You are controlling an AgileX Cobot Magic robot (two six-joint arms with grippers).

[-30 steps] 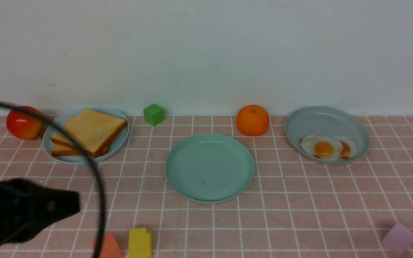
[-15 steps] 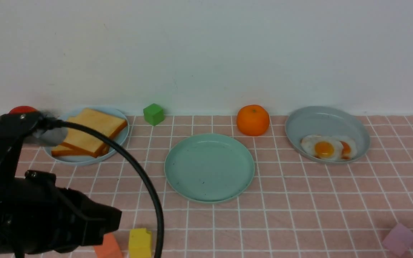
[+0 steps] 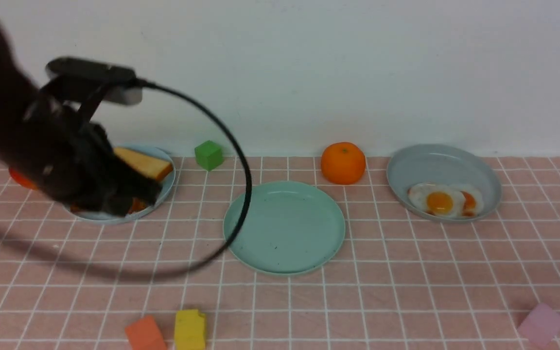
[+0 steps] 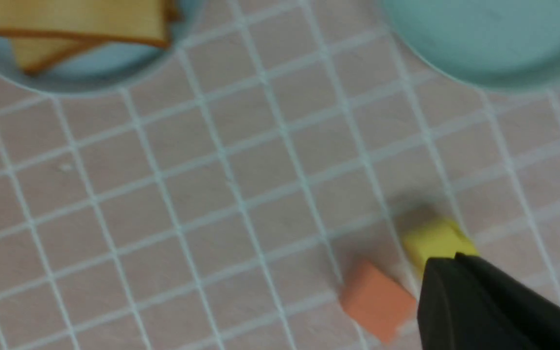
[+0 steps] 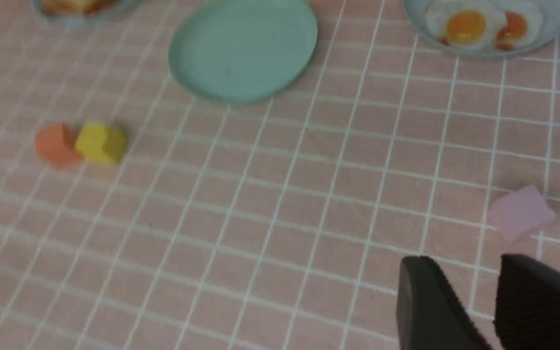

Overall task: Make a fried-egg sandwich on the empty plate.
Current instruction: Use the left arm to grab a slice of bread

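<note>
The empty mint-green plate [image 3: 284, 227] sits mid-table; it also shows in the right wrist view [image 5: 243, 48] and the left wrist view [image 4: 494, 39]. Two toast slices [image 3: 146, 165] [image 4: 76, 19] lie stacked on a pale blue plate [image 3: 166, 190] at the back left. The fried egg with yellow-orange yolk [image 3: 438, 200] [image 5: 464, 24] lies in the grey dish [image 3: 443, 163], partly over a darker-yolk egg [image 3: 470, 200]. My left gripper [image 4: 447, 260] is shut and empty, raised; in the front view it [image 3: 129, 192] is blurred and hides most of the toast. My right gripper [image 5: 460, 272] is open and empty, near a purple block.
An orange [image 3: 342, 163] and a green cube [image 3: 208, 154] stand by the back wall. A red apple [image 3: 17, 179] is mostly hidden behind my left arm. An orange block [image 3: 145, 333] and a yellow block [image 3: 190, 329] lie front left, a purple block [image 3: 541, 323] front right.
My left arm has swung forward from the front left corner, and now stands in front of the toast plate and apple. Nothing on the table has moved.
</note>
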